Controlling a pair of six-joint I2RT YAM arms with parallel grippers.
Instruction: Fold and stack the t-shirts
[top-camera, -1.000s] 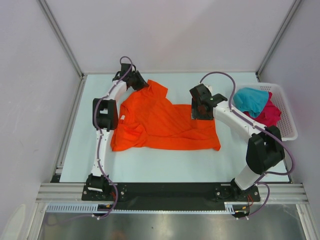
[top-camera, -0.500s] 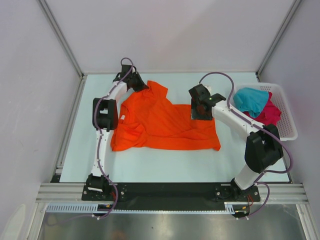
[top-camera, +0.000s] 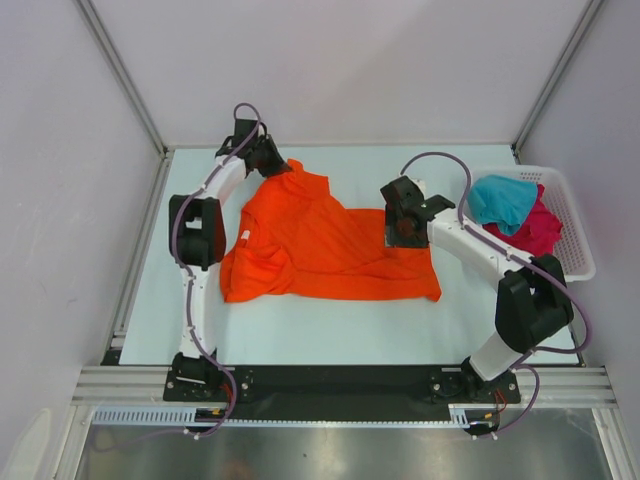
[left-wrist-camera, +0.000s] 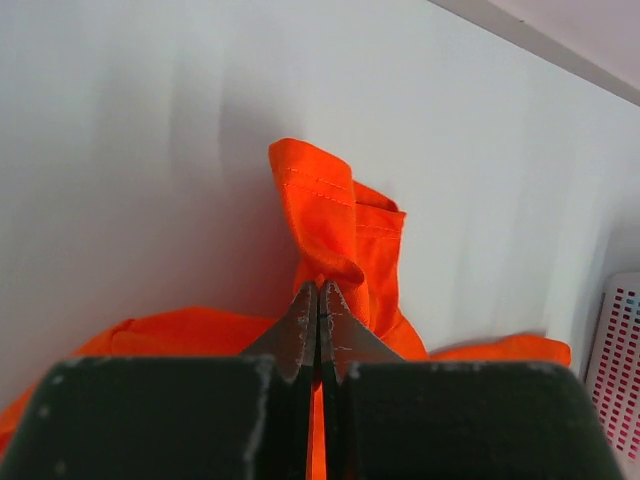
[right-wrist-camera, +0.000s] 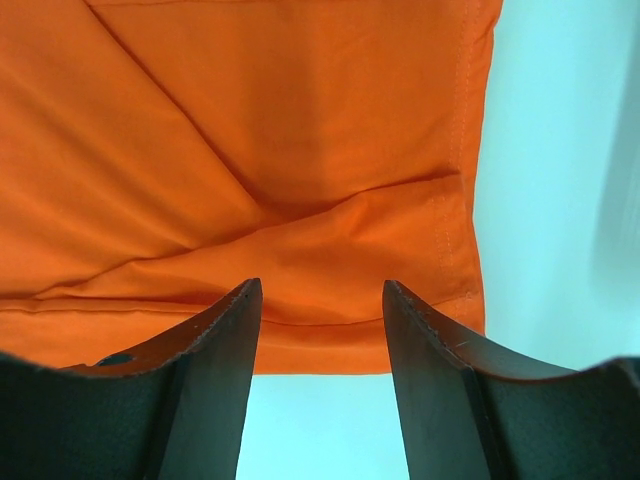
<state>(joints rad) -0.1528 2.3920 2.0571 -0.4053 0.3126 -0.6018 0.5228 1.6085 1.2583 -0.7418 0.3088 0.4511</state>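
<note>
At table's far side, left gripper (left-wrist-camera: 320, 292) pinches orange t-shirt (top-camera: 330, 245).

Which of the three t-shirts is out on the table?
The orange t-shirt, spread on the table; the teal t-shirt and the pink t-shirt lie bunched in the white basket.

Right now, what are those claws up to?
Left gripper shut on orange shirt, far corner. Right gripper open over its right side. Basket aside, nothing blocking.
</note>
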